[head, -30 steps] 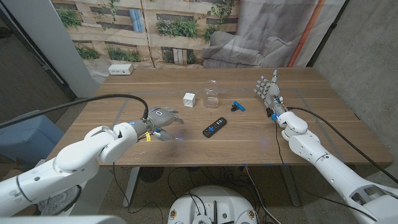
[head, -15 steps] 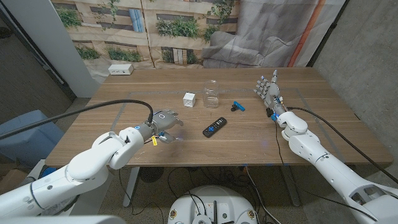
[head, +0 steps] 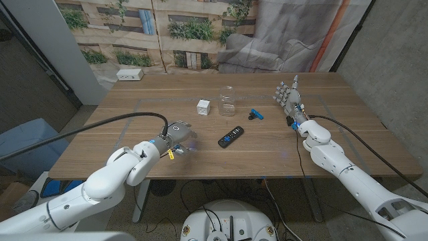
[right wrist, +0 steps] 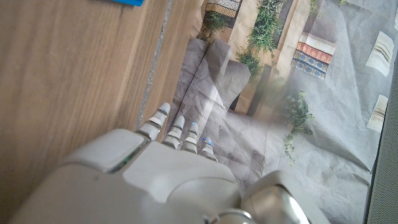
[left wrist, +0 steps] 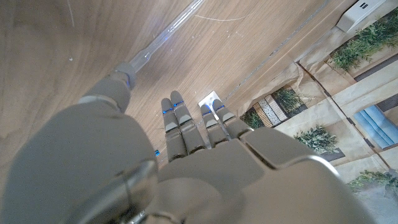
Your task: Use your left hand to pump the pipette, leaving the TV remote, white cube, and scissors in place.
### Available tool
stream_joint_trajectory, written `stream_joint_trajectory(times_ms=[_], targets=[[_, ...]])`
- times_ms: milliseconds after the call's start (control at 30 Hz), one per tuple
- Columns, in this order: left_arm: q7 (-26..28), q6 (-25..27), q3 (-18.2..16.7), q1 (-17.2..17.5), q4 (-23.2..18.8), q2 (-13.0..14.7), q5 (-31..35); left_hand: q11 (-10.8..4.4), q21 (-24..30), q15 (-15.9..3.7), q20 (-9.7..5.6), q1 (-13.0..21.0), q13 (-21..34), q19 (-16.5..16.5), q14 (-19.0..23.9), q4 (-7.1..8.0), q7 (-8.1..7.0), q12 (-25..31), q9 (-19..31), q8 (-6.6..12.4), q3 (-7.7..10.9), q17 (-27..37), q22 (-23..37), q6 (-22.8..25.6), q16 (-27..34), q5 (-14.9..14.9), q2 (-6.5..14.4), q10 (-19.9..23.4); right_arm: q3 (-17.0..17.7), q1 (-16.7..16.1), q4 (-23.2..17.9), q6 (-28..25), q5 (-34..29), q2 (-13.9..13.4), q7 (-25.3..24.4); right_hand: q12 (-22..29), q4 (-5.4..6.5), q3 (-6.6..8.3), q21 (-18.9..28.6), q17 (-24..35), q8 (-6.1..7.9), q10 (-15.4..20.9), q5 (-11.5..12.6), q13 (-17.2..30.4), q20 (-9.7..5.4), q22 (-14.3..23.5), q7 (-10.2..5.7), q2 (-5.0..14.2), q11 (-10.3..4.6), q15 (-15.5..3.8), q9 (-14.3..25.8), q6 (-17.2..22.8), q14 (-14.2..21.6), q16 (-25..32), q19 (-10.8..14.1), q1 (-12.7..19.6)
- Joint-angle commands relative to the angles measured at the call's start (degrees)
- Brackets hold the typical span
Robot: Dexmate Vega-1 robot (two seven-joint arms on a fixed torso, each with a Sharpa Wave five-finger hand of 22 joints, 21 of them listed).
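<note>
My left hand [head: 176,134] hovers low over the near left part of the table with its fingers curled in. In the left wrist view a clear pipette [left wrist: 163,36] sticks out from beside the thumb over the wood, its bulb end hidden in the left hand [left wrist: 186,168]. The black TV remote [head: 231,136] lies just right of that hand. Further back sit the white cube [head: 203,106] and the blue-handled scissors [head: 255,114]. My right hand [head: 289,98] stands upright at the right side, fingers apart, holding nothing.
A clear jar [head: 227,100] stands between the cube and the scissors. A white power strip [head: 130,75] lies at the far left corner. Bare wood [head: 334,127] stretches along the right side.
My left arm has swung in towards the table's middle, carrying the hand slightly right and nearer the remote. The right arm and the table objects have not moved.
</note>
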Motion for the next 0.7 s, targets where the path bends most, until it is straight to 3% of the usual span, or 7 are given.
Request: stream_joint_trajectory(times_ms=[33, 700], targets=[[-0.28, 0.58, 3.14, -2.14, 2.0, -1.61, 1.06, -0.13, 0.11, -2.6, -0.14, 1.19, 0.04, 0.65, 1.54, 0.22, -0.05, 0.3, 0.1, -0.16, -0.69, 0.13, 0.21, 1.97, 0.65, 0.54, 0.02, 2.78, 0.02, -0.03, -0.03, 0.02, 0.01, -0.01, -0.01, 0.17, 0.03, -0.37, 0.23, 0.24, 0.4, -0.05, 0.33, 0.31, 0.13, 0.31, -0.51, 3.33, -0.34, -4.5, 0.18, 0.21, -0.61, 0.35, 0.28, 0.0], [2.57, 0.23, 4.75, -2.13, 4.25, -0.57, 1.13, -0.79, 0.05, -3.73, -0.51, 2.56, 0.01, 1.62, 3.36, 0.2, -0.85, -0.4, 0.15, -0.11, -1.41, 0.12, 0.24, 4.94, 0.73, 0.53, 0.53, 4.54, 0.03, -0.05, -0.05, 0.02, 0.02, -0.03, 0.0, 0.09, 0.02, -0.37, 0.23, 0.24, 0.34, -0.22, 0.35, 0.29, 0.14, 0.31, -0.56, 3.31, -0.26, -4.48, 0.17, 0.06, -0.62, 0.35, 0.28, 0.01]])
